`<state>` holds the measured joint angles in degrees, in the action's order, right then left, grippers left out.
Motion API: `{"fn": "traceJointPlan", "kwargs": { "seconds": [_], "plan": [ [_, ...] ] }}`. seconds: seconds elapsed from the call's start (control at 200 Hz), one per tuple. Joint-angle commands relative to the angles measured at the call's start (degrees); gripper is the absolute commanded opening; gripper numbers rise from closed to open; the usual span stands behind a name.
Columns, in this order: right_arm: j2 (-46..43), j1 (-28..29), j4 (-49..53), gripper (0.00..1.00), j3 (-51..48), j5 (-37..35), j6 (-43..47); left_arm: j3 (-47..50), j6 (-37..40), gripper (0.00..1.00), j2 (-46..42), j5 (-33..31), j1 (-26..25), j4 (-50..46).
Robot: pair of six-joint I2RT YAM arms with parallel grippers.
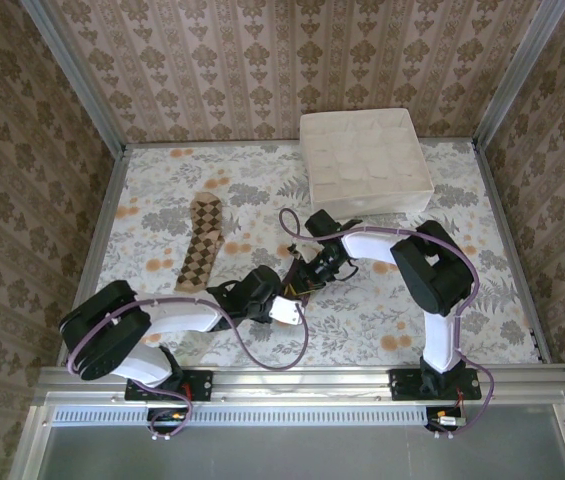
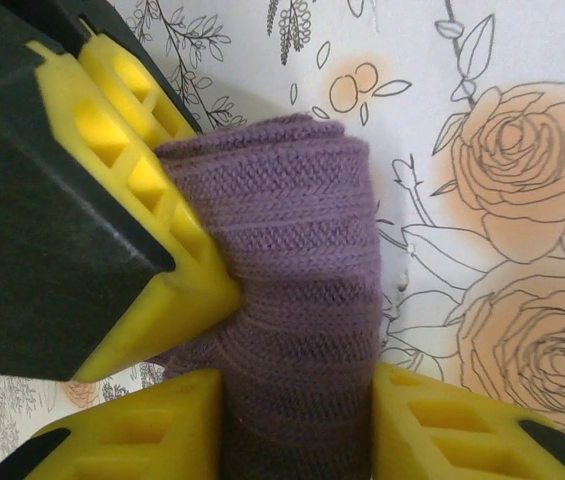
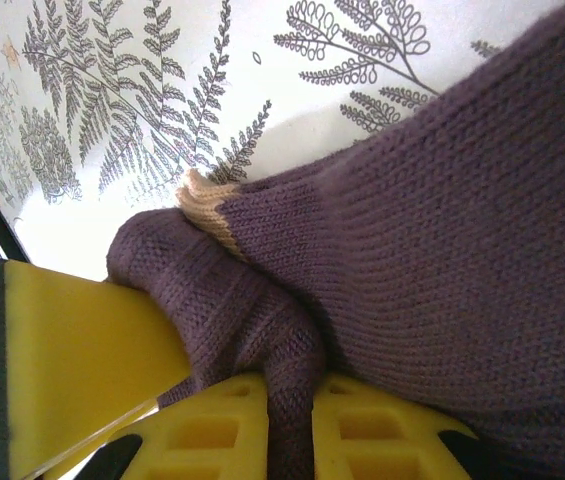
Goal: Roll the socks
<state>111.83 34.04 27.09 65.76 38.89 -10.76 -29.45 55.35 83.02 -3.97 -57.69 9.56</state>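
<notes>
Left wrist, closest: left gripper has a finger on either side of the purple sock, both touching it. Medium gap, clamped on the bundle.
Left wrist, sock: folded into a thick rounded wad. Ribbed knit, faint stripes, and the far end reads as a fold.
Left wrist, extra: a second yellow finger digs into the wad's left flank. I judge it belongs to the right gripper.
Left wrist, underneath: floral table cover beside the wad.
Right wrist, closest: right gripper is nearly closed, pinching a thin ridge of purple knit between its tips.
Right wrist, sock: bunched and creased, with a tan patch peeking out at a fold. Toe or heel, can't tell.
Top view, position: both grippers meet around the table centre, slightly toward the near edge. The purple sock is mostly hidden between them.
Top view, other sock: argyle sock lies flat at full length, left of centre, well apart from both grippers.
Top view, box: divider box sits at the far edge, right of centre.
Progress (my read): purple sock is partly rolled but loose, and no cuff wraps it. Argyle sock isn't started.
Remaining: tighten and close the purple roll, then do the argyle sock.
</notes>
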Motion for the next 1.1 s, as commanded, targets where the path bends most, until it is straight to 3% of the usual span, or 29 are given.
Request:
{"fn": "traceJointPlan", "kwargs": {
  "seconds": [0.0,0.055,0.145,0.285,0.47,0.895,1.095],
  "plan": [
    [4.8,0.9,6.6,0.08,-2.3,-7.3,0.7,0.4,1.5,0.36,3.6,-1.9,0.0,-1.3],
    [4.6,0.9,6.5,0.1,-2.2,-6.8,0.7,-0.1,1.3,0.28,4.4,-1.2,0.0,-2.9],
    [2.8,0.7,4.8,0.2,-3.0,-5.7,0.3,-3.7,-0.1,0.0,5.1,2.7,0.2,-12.2],
    [-3.1,-0.8,-1.2,0.35,-6.5,-5.1,-1.7,-9.3,-0.2,0.0,6.6,8.5,0.0,-24.9],
    [-13.7,-2.6,-7.7,0.44,-11.8,-7.9,-2.9,-14.5,-1.6,0.0,7.0,15.5,0.0,-34.7],
    [-40.4,-3.0,-17.7,0.48,-28.4,-20.2,-5.5,-27.9,-7.7,0.0,13.6,28.6,3.5,-51.4],
    [-52.3,-2.8,-20.2,0.51,-36.7,-25.1,-13.4,-33.5,-9.5,0.0,18.3,33.4,6.4,-56.5]
  ]
}}
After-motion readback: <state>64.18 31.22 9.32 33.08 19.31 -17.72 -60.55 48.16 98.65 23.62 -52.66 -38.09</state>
